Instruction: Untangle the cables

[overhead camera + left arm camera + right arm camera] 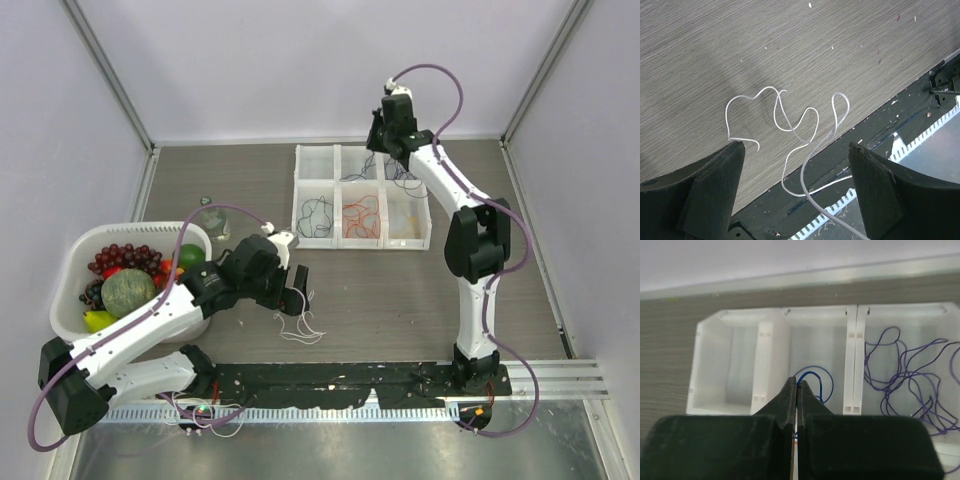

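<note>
**A:** Where are the cables?

**B:** Most are sorted in the white tray (336, 182), which sits toward the far edge of the desk (230, 180), a little right of its middle. The black cables (317, 213) lie in the near left compartment, with the red-orange cables (362, 215) in the near middle one beside them. The purple cables (900, 375) loop about in the far right compartment. One white cable (807, 144) is outside the tray. It lies loose by the near edge of the desk, left of the middle, and part of it hangs over a finger of the left gripper.

**A:** How is the left gripper (298, 298) set?

**B:** Its jaws are spread wide and it grips nothing. In the wrist view its two fingers (715, 185) stand on either side of the white cable's curls, with the cable draped over the right one.

**A:** And the right gripper (797, 382)?

**B:** It is over the far row of the tray with its jaws pressed fully together. The blue cable (813, 373) rises in a small loop straight from the fingertips, so it seems to be pinched there. The loop hangs in front of the far middle compartment.

**A:** Is there anything else on the desk?

**B:** A white basket (75, 250) of fruit sits by the left edge, close beside the left arm.
</note>
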